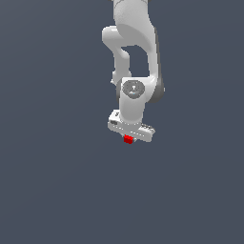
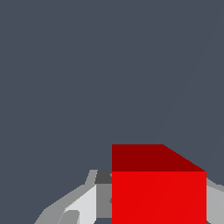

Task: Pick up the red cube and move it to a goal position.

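Carrying step: you look to have the red cube (image 1: 127, 139) in hand, so by my judgement the pick is done and the transfer is under way.
Tool state: the gripper (image 1: 128, 140) is clenched on the cube, a pale finger (image 2: 85, 205) flanking each side in the wrist view.
Cube location: just below centre of the exterior frame, tucked under the white hand; lower right of the wrist frame.
Next move: no goal marker shows anywhere, so you must steer toward it without one in sight, keeping the grip firm.
Materials: cube is plain, flat-faced, sharp-edged, bright red; arm (image 1: 136, 57) is smooth white with rounded joints; background is uniform slate grey.
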Controlling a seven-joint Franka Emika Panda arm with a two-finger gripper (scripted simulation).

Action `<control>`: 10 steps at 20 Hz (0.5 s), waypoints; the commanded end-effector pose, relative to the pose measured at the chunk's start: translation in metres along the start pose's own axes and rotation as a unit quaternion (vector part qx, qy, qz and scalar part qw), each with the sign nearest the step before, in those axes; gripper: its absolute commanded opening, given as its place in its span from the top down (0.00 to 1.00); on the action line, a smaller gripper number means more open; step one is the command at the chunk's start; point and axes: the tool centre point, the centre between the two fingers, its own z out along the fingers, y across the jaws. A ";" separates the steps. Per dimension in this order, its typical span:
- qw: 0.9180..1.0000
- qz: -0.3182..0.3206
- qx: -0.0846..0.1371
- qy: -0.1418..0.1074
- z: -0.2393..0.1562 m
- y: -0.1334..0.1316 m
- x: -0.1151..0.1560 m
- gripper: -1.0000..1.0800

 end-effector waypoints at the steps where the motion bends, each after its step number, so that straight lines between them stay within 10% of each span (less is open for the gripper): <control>1: 1.000 0.000 0.000 0.001 -0.024 0.001 -0.006 1.00; 10: 1.000 0.000 0.001 0.001 -0.120 0.008 -0.029 1.00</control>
